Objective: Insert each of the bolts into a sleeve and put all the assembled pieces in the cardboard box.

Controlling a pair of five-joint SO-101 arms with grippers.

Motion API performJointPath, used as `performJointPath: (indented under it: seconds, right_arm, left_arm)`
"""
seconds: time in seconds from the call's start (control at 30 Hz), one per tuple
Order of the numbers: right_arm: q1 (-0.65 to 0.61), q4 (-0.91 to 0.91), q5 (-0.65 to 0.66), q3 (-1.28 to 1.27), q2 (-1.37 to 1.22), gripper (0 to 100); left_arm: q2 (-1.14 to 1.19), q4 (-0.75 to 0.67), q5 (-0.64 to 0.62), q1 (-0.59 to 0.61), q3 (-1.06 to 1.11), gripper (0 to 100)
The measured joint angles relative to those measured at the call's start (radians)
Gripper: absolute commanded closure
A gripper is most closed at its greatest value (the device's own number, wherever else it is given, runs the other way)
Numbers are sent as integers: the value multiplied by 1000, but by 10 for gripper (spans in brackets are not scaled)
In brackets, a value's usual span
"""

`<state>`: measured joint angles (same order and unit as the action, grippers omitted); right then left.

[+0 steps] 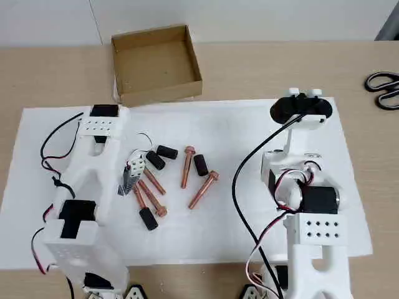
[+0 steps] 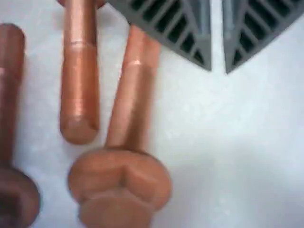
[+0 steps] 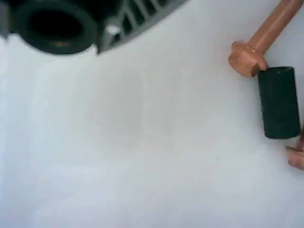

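Left gripper (image 2: 218, 66): gray ribbed fingertips (image 2: 190, 42) drawn almost together, thin slit between, nothing held. Tips sit just above the white paper (image 1: 249, 131), right beside the shaft of one of the copper bolts (image 2: 135, 95); two more lie alongside it. The left arm is stretched forward from the near table edge, wrist bent down, and the gripper (image 1: 128, 179) points into the left side of the bolt cluster.

Right gripper (image 1: 301, 111): can't tell if open or closed. A dark ring (image 3: 52, 23) sits close to the right wrist camera; unclear what it is. The right arm is folded back on itself, its top end over the far right part of the paper.

Other bolts and four black sleeves (image 1: 201, 165) lie loose mid-paper, one sleeve on the end of a bolt. One sleeve touches a bolt head.

Cardboard box (image 1: 156, 62) is on the table (image 1: 50, 75) just past the paper's far edge, its bottom bare. Scissors (image 1: 383, 89) are at the far right.
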<state>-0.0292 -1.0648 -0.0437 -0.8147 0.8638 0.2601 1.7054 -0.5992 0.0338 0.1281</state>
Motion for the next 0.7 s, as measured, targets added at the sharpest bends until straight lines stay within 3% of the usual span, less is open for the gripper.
performJointPath:
  seconds: [0.2, 0.33, 0.5, 0.7]
  right_arm:
    - [-3, -12, 0, -12, 2, 993]
    - [-9, -14, 0, -31, 3, 994]
    - [-89, -14, 0, -37, 5, 994]
    - [-132, -14, 0, -38, 6, 994]
  left_arm:
    - [0, 0, 3, -21, -80, 984]
    - [0, 2, 0, -43, -138, 910]
    - [0, 9, 3, -69, -147, 842]
    - [0, 18, -35, -68, -147, 835]
